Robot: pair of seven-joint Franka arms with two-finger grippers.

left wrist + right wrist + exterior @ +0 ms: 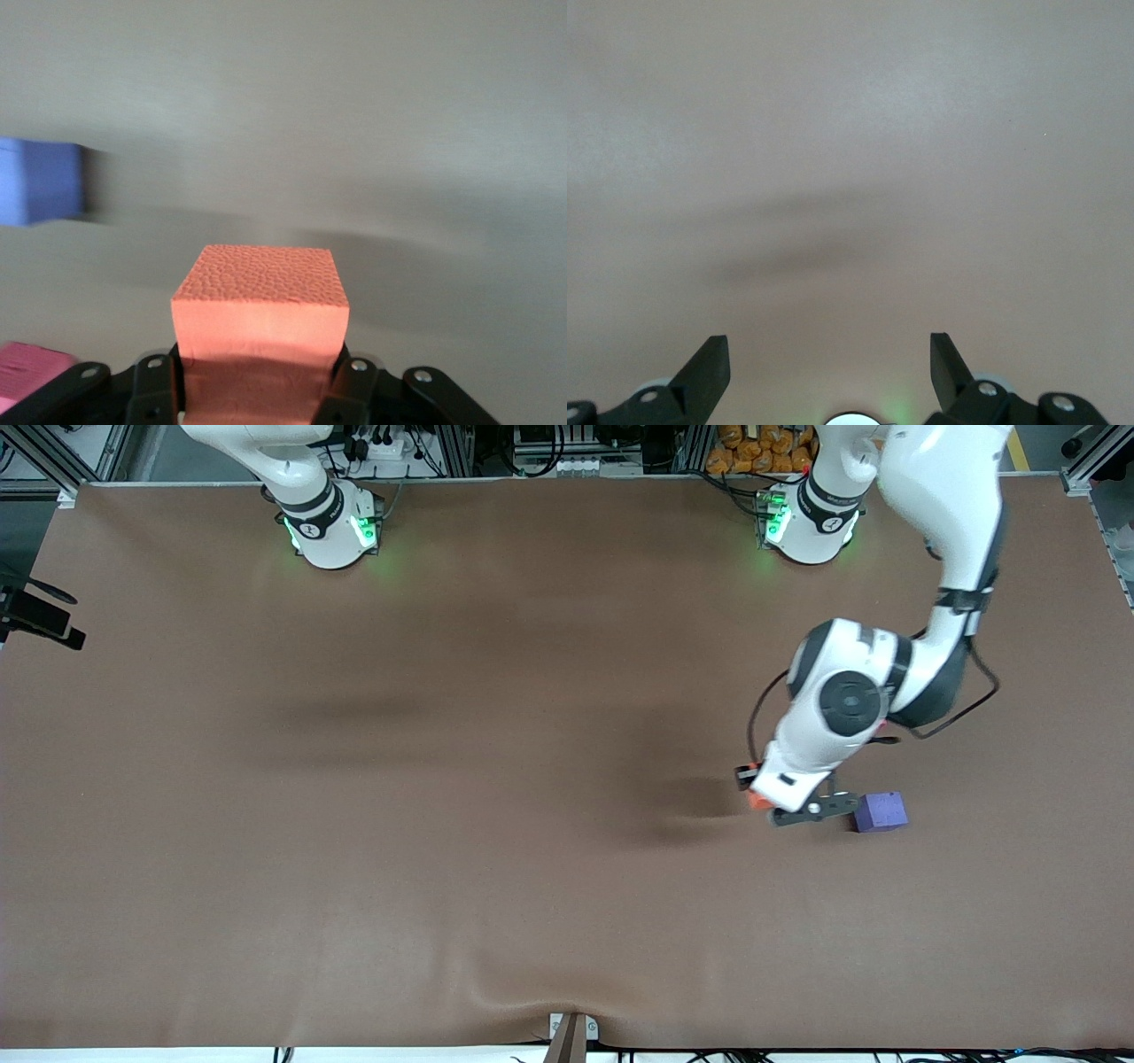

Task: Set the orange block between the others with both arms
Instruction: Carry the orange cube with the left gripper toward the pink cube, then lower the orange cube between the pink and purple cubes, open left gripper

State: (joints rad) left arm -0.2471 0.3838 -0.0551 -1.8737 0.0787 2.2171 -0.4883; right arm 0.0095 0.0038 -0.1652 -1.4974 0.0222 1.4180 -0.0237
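Note:
My left gripper [764, 795] is shut on the orange block [756, 799], low over the table beside the purple-blue block [880, 811], on that block's side toward the right arm's end. In the left wrist view the orange block [260, 310] sits between the black fingers [152, 390] of the left gripper [260, 394]. The purple-blue block [40, 180] and a corner of the pinkish-red block [27, 372] show there too. The left arm hides the pinkish-red block in the front view. My right gripper [829, 354] is open over bare cloth, with nothing between its fingers.
A brown cloth [443, 779] covers the table, with a wrinkle near its front edge [496, 992]. A black device [35, 615] sticks in at the right arm's end. The right arm's base [332, 527] stands at the back edge, where that arm waits.

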